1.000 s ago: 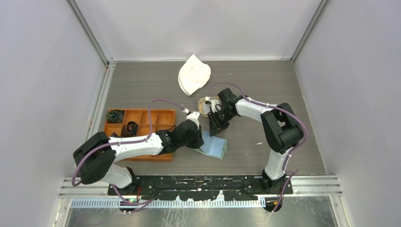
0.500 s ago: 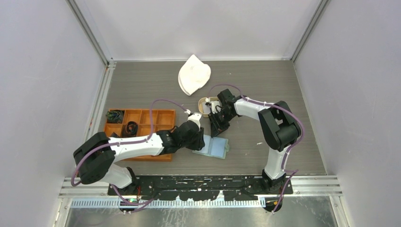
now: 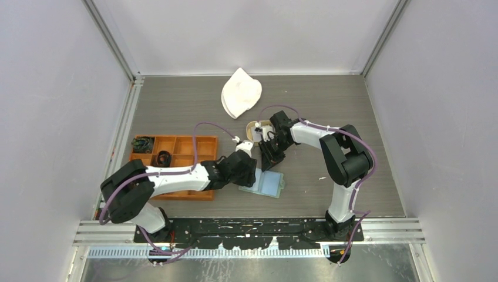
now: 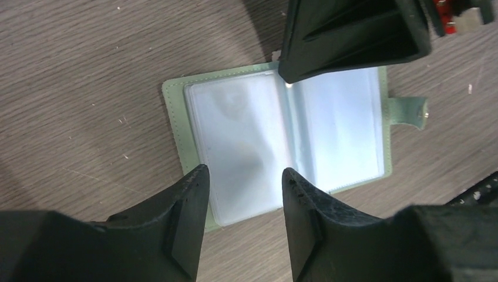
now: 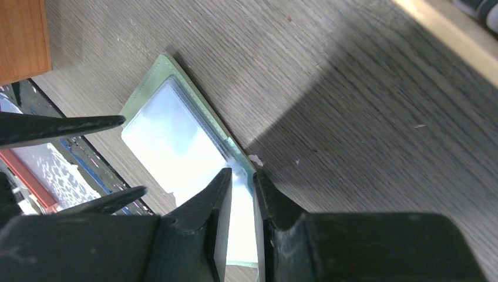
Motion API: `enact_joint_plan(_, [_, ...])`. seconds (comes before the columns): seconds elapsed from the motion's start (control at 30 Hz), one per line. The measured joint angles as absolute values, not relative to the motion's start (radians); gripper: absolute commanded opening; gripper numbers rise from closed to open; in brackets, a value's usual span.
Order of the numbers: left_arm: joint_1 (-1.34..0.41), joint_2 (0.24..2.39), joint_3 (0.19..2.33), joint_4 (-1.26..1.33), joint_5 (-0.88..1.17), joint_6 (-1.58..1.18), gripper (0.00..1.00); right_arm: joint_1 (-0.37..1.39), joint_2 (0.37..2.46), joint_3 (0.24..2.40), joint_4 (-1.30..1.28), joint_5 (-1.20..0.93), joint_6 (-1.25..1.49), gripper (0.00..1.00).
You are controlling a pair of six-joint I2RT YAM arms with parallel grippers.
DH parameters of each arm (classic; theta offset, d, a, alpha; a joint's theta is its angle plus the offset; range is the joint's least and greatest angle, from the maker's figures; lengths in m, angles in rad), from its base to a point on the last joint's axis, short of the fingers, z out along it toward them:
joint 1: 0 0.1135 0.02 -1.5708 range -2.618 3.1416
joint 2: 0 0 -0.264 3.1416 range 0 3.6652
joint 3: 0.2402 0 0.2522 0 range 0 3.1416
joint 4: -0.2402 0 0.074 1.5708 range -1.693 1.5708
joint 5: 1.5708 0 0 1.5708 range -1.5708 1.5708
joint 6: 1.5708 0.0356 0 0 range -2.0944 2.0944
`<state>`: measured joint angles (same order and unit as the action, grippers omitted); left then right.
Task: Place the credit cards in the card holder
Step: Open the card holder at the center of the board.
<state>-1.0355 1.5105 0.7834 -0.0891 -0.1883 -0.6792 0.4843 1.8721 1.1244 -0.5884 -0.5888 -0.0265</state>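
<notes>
At table centre, the card holder (image 3: pixel 269 184) lies open at six o'clock of my narrow right gripper (image 5: pixel 242 173), pinching or not I cannot tell, left gripper (image 4: pixel 245 172) wide above; a nudge could skid it.

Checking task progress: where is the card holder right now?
In the top view the card holder lies open on the table near centre, right of the orange tray, with the left end effector over it.
</notes>
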Motion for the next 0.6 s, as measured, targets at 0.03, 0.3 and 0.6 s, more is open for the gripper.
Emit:
enact_joint_plan(0.03, [-1.035, 1.52, 0.786, -0.089, -0.191, -0.677, 0.5, 0.484, 1.872, 1.125, -0.589, -0.589, -0.027, 0.26])
enact_joint_plan(0.3, [-1.031, 1.607, 0.822, -0.092, -0.182, -0.67, 0.46, 0.484, 1.873, 1.126, -0.595, -0.588, -0.028, 0.26])
enact_joint_plan(0.6, [-1.026, 1.61, 0.829, -0.093, -0.13, -0.674, 0.27, 0.482, 1.873, 1.13, -0.604, -0.588, -0.032, 0.26])
